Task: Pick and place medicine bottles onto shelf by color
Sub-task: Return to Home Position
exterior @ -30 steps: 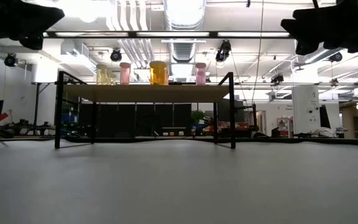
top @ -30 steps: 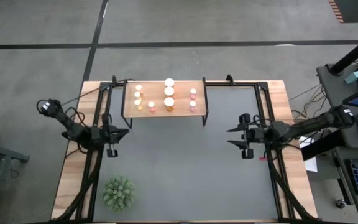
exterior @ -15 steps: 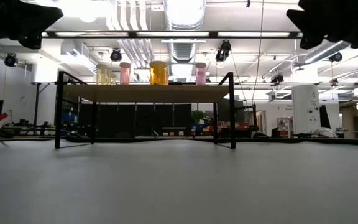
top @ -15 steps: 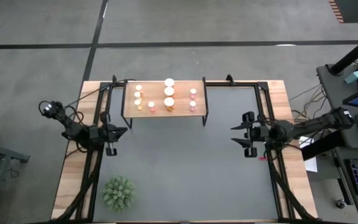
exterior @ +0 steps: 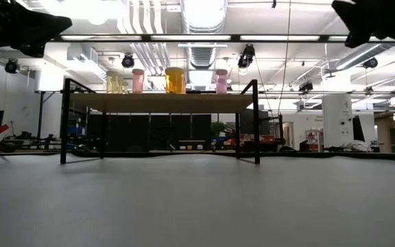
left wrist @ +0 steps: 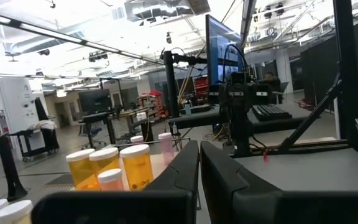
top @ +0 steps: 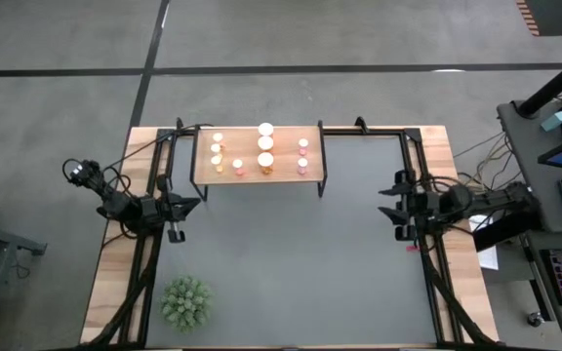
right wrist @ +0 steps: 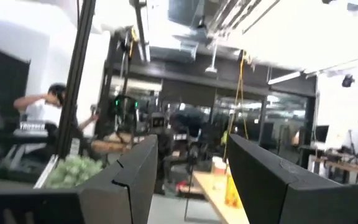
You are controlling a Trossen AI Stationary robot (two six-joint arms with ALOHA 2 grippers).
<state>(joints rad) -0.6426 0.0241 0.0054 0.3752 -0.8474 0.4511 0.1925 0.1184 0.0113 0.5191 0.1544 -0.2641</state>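
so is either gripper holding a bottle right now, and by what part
Nothing is held. The left gripper has its fingers shut on nothing; the right gripper is open and empty.

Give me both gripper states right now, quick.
Left gripper: shut, holding nothing.
Right gripper: open, holding nothing.

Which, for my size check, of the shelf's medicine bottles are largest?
The three orange bottles in the middle column: wider caps than the pink bottles and yellow bottles.
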